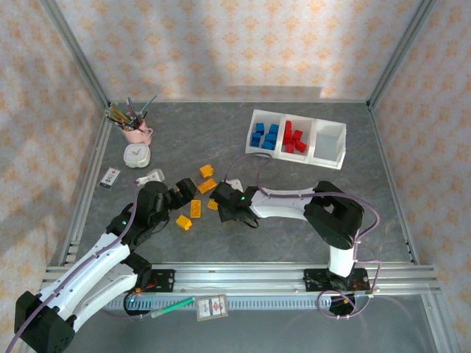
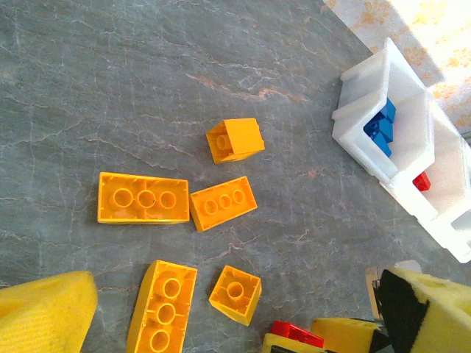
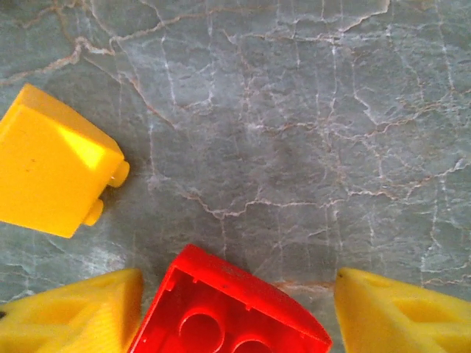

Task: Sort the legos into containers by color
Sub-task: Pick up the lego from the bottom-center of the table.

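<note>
An upturned red lego (image 3: 228, 309) lies on the grey table between my right gripper's (image 3: 235, 312) yellow fingers (image 3: 73, 312). The jaws stand open, close to both its sides, with a thin gap on the right. A yellow lego (image 3: 55, 173) lies just left of it. My left gripper (image 2: 235, 316) hangs wide open above several yellow legos (image 2: 143, 198), holding nothing. In the top view the left gripper (image 1: 184, 197) and right gripper (image 1: 219, 200) face each other over the yellow legos (image 1: 207, 185). The containers (image 1: 324, 158) hold blue legos (image 1: 264, 135) on the left and red legos (image 1: 293, 137) in the middle.
A pink cup of pens (image 1: 135, 129), a small white clock (image 1: 137, 155) and a card (image 1: 110, 176) sit at the back left. A marker (image 1: 173, 307) and a card (image 1: 211, 307) lie by the front rail. Metal frame posts edge the table.
</note>
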Available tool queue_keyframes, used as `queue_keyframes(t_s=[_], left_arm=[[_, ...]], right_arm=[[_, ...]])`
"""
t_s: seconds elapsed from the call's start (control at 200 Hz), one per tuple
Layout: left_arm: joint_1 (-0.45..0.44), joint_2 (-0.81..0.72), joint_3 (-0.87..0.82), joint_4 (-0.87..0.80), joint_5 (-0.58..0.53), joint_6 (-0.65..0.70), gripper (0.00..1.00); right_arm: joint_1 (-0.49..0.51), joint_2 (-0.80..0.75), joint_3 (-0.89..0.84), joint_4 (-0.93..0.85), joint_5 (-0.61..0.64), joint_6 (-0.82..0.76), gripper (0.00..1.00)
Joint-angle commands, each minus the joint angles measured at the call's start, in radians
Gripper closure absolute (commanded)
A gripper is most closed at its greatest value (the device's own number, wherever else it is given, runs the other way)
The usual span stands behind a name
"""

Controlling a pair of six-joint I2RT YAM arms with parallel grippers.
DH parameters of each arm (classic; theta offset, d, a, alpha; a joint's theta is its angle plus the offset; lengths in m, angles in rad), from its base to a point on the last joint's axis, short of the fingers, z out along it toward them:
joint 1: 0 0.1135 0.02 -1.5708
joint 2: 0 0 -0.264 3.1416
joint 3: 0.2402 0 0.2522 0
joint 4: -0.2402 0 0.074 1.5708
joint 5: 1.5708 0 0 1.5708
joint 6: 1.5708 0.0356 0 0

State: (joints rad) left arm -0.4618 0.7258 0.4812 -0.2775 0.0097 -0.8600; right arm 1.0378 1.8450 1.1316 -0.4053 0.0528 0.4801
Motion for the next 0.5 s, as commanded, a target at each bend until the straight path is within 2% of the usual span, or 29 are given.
queue_keyframes(t_s=[0.0, 0.29, 0.496], left_arm=[[0.013, -0.01, -0.003, 0.004, -0.013, 0.006, 0.01], [0.014, 0.001, 0.0, 0.011, -0.003, 0.009, 0.01], [0.014, 0.001, 0.013, 0.008, 0.005, 0.014, 0.01]], right_arm=[[0.003, 0.021, 0.029, -0.026, 0.004, 0.003, 0.36], [0.004, 0.016, 0.023, -0.032, -0.005, 0.044, 0.48], [-0.011, -0.033, 0.023, -0.041, -0.005, 0.055, 0.49]])
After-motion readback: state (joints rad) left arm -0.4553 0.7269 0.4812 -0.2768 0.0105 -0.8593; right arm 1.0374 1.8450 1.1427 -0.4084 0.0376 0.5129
